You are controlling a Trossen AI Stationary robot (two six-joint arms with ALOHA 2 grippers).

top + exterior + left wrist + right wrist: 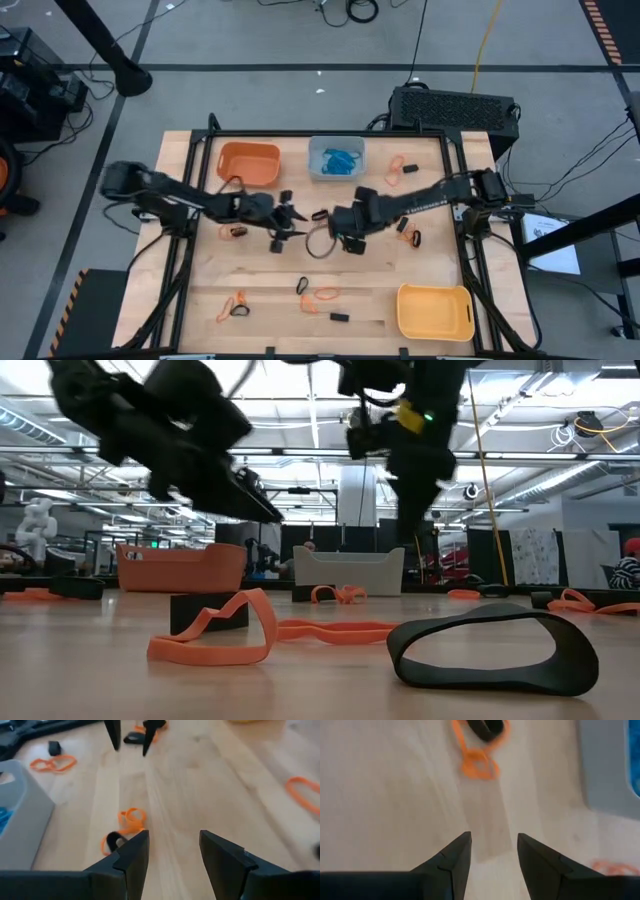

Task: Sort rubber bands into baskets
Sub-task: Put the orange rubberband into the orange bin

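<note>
Both grippers hang over the middle of the table, facing each other, open and empty. My left gripper point(292, 215) point(172, 840) comes from the left. My right gripper point(335, 228) point(494, 840) comes from the right. An orange rubber band with a black one point(127, 826) lies flat on the wood just in front of my left fingers. The same orange and black pair point(479, 755) point(237, 230) lies ahead of my right fingers. The orange basket point(248, 163) and the blue-grey basket point(337, 158), which holds blue bands, stand at the far side. The yellow basket point(435, 310) stands near right.
More bands lie loose on the wood: orange ones far right point(400, 170), an orange and black pair at the right point(408, 236), and several near the front point(235, 305) point(320, 295). A large orange band point(215, 635) and a black band point(495, 650) lie by the near edge.
</note>
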